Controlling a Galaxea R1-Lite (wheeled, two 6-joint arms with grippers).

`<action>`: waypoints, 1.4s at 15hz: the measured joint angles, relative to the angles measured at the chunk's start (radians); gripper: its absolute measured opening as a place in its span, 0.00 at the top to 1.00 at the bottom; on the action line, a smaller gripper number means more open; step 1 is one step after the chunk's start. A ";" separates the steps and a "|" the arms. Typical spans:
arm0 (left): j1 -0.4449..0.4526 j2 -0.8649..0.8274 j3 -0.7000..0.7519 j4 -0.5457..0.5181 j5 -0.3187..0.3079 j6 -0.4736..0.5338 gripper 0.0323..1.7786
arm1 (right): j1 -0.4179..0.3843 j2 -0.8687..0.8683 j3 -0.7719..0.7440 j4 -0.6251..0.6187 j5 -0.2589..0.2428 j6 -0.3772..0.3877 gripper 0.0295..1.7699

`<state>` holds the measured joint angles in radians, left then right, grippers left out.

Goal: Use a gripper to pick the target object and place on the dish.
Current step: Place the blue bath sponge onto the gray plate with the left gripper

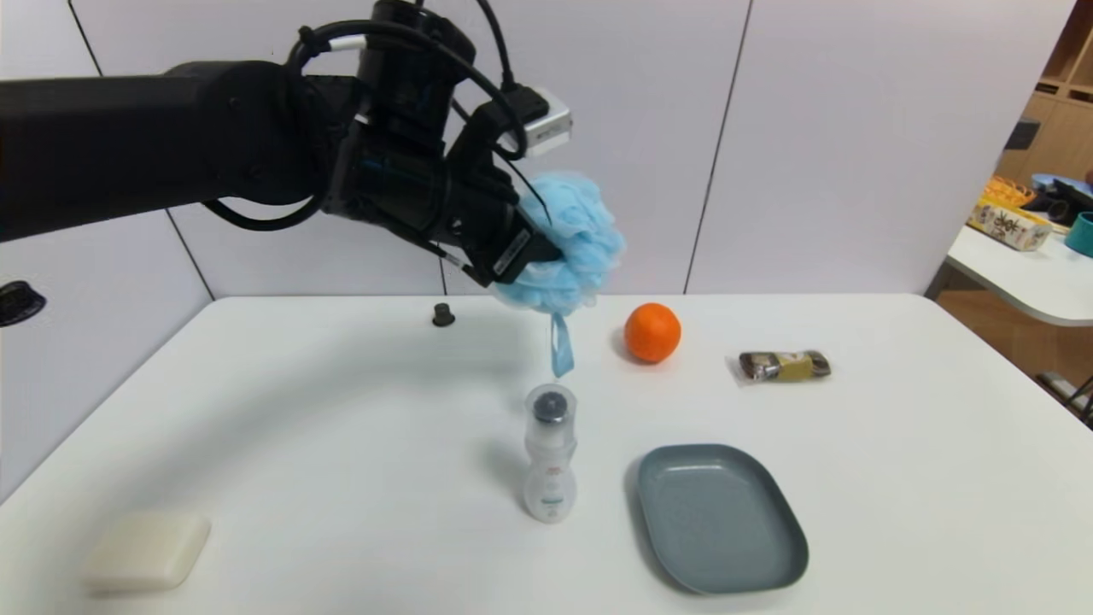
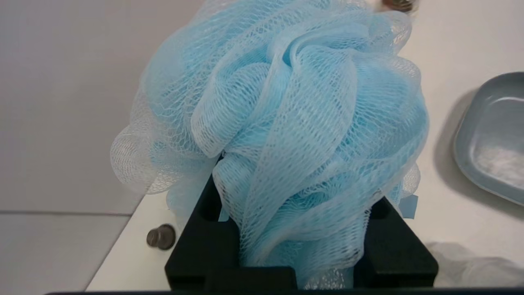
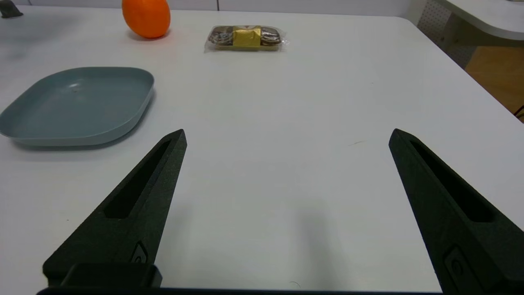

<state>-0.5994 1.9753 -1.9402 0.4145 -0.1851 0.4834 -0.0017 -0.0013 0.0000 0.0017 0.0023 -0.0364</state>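
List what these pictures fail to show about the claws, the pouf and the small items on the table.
- Left claw fingertips: buried in the blue pouf in head and left wrist views.
- Right claw: absent from the head view; only its open fingers show in the right wrist view.
- Clear bottle label: too small to read.
- Snack packet: wording too small to read.
- Dish: cut off by the left wrist view's edge.

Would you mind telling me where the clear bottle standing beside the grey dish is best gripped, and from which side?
Grip the clear bottle at its narrow waist, just below the dark cap, fingers closing horizontally. It stands upright, so a side grasp suits it; I would come from its left, since the dish crowds its right. The left gripper already holds the pouf; the open right gripper is free.
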 joint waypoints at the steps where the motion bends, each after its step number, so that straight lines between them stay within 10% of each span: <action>1: -0.031 0.016 -0.013 -0.004 -0.001 -0.001 0.66 | 0.000 0.000 0.000 0.000 0.000 0.000 0.03; 21: -0.336 0.174 -0.030 0.057 -0.003 -0.045 0.68 | 0.000 0.000 0.000 0.000 0.000 0.000 0.03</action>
<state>-0.9355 2.1489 -1.9700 0.4719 -0.1879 0.4387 -0.0017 -0.0013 0.0000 0.0017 0.0028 -0.0364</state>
